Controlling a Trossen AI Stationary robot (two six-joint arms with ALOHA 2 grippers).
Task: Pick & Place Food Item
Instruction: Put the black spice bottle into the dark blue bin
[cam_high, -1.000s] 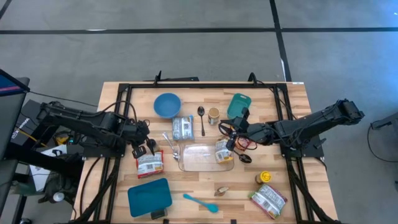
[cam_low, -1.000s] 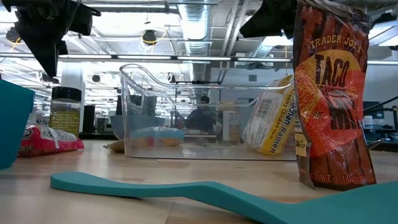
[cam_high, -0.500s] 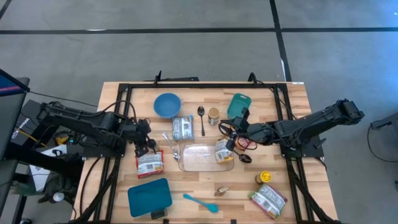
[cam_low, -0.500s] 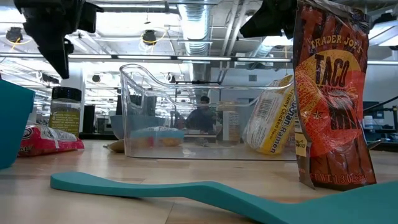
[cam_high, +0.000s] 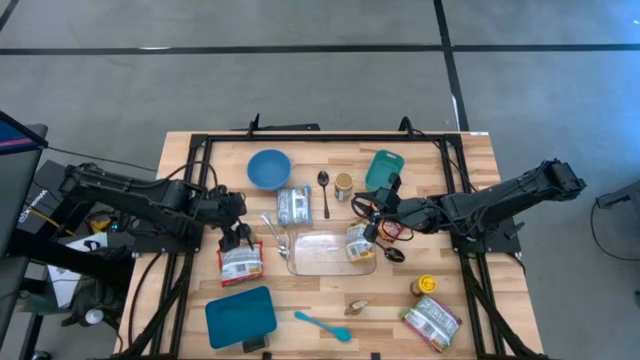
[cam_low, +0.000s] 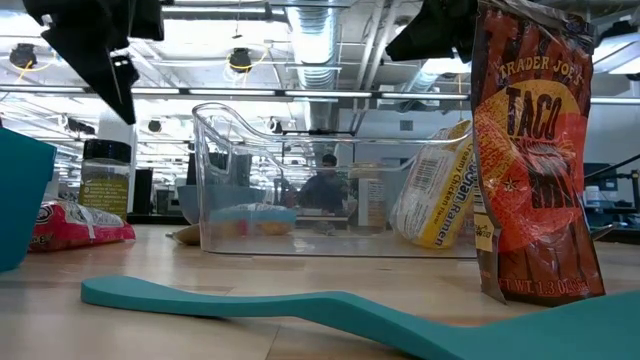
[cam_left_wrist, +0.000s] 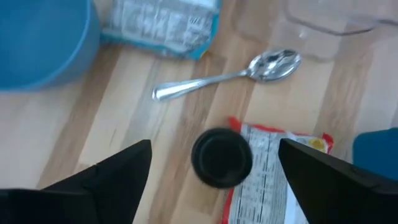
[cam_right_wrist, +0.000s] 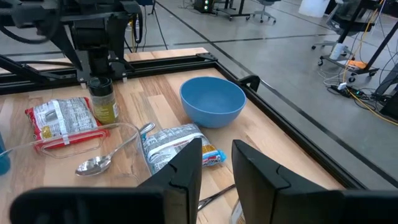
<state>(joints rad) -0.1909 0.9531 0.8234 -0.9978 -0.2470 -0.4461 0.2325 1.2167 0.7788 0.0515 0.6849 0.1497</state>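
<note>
Two grippers out: left gripper (cam_high: 240, 235), jaws apart, hovers above the dark-lidded spice jar (cam_left_wrist: 222, 157) left of the clear bin (cam_high: 330, 254), approach step, descent next; right gripper (cam_high: 372, 228) at the bin's right end, jaws unclear.

left hand (cam_high: 239, 236) spread wide (pointing down), right hand (cam_high: 372, 226) nearly closed.

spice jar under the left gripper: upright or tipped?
Upright. The spice jar stands cap-up on the table; the left wrist view looks down on its round black cap, with the left gripper open above.
</note>
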